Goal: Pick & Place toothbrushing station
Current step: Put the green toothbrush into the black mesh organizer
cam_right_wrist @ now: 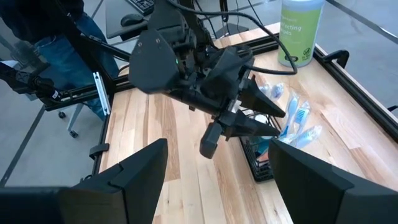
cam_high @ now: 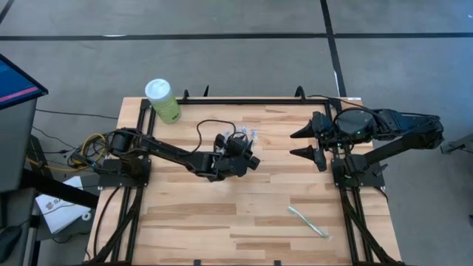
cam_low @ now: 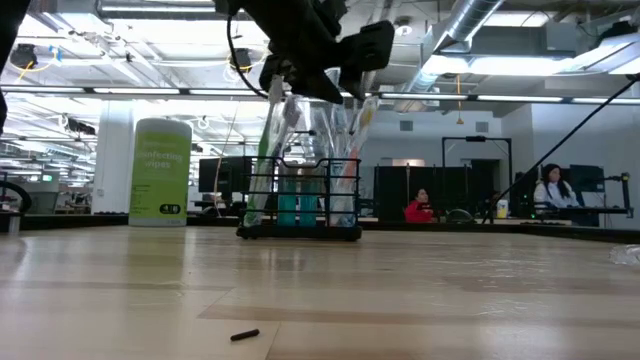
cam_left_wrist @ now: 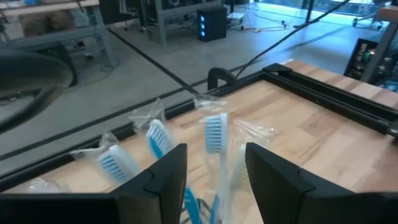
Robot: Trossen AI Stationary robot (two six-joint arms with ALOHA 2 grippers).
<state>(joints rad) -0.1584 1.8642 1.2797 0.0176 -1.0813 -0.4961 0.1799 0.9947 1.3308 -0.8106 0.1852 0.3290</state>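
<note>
A: Left wrist view — left gripper (cam_left_wrist: 214,165) has its fingers (cam_left_wrist: 165,171) parted, a wrapped toothbrush (cam_left_wrist: 216,134) standing between them; contact can't be told.

B: Caddy?

A: The toothbrushing station (cam_low: 300,198) stands upright mid-table, directly under that gripper, wrapped brushes in it.

B: Other arm?

A: Right gripper (cam_high: 309,145) waits at the right edge, spread wide, holding nothing. Green canister (cam_high: 162,100) far left — loose toothbrush (cam_high: 307,222) near right.

left gripper (cam_high: 238,145) over toothbrushing station (cam_high: 244,137) | right gripper (cam_high: 299,142) open, apart | green canister (cam_high: 162,100) at table corner
</note>
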